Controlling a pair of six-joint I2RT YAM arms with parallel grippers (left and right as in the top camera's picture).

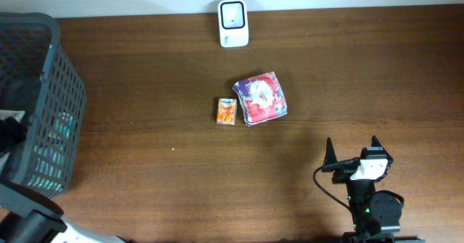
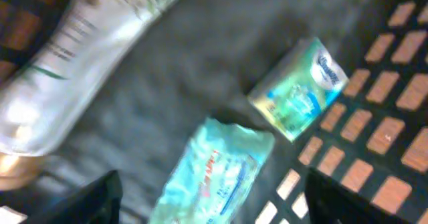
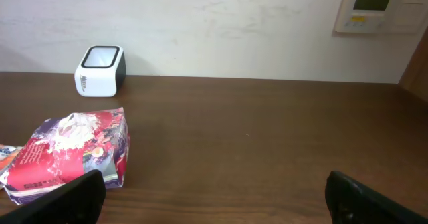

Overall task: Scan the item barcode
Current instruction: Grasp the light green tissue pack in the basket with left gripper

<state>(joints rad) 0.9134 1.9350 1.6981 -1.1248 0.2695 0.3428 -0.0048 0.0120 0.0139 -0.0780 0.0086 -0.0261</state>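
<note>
1. In the left wrist view, the left end effector (image 2: 215,202) sits at the bottom edge of the frame, inside the basket (image 1: 61,91). Its fingers (image 2: 90,198) are spread apart with nothing clamped.
2. A teal packet (image 2: 214,174) lies between those fingers in the frame. Whether it touches them cannot be told, as the view is blurred.
3. A tissue pack (image 2: 297,90) lies to the upper right of the packet, by the lattice wall. A white tube (image 2: 73,50) lies across the upper left.
4. The right end effector (image 1: 351,145) is at the lower right of the overhead view, above the desk (image 1: 145,163). Its fingers are wide apart and empty.
5. A red and purple pack (image 1: 261,98) lies at the centre of the desk. A small orange box (image 1: 227,111) is just to its left.
6. The scanner (image 1: 233,23) stands at the top centre, at the desk's far edge. It is well apart from both end effectors.
7. The basket is at the left edge of the overhead view.
</note>
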